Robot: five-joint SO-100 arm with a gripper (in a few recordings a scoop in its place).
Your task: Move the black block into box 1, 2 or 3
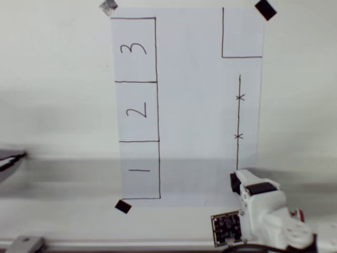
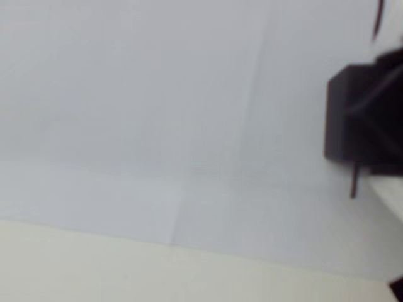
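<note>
Close against my jaws (image 2: pixel 378 119) in the wrist view sits the black block (image 2: pixel 352 113), a matte, blurred cube; whether I grip it I cannot tell. Overhead, it (image 1: pixel 235 182) shows as a dark corner at the tip of my white plastic jaws (image 1: pixel 239 182). Far ahead and to the left on the smooth white paper sheet (image 1: pixel 189 105) run three pen-drawn boxes; box 3 (image 1: pixel 135 50) is farthest. Pale surface (image 1: pixel 52 79) surrounds the sheet.
</note>
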